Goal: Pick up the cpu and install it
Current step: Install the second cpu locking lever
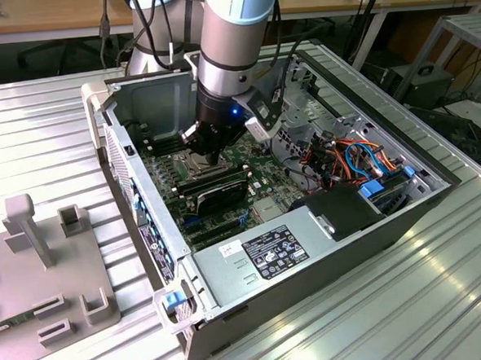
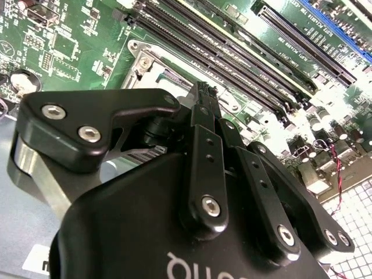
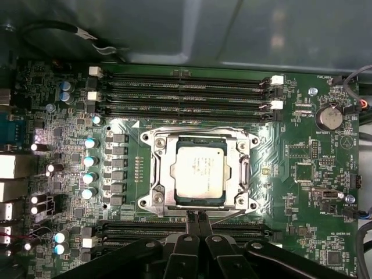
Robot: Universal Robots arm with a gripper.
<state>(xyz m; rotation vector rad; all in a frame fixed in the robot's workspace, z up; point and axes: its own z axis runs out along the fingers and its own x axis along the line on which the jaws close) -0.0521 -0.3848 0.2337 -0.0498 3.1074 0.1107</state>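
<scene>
The cpu (image 3: 198, 172) lay in the socket (image 3: 153, 174); jaws clenched empty just beside it, install near done

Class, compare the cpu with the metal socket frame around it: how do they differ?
The cpu is a flat, pale, solid plate; the socket frame is a shiny open rim with screws at its corners. The cpu lies inside, the frame surrounds it. Both are square and metallic.

Label (image 1: 275, 252) print — seemingly too small.
</scene>
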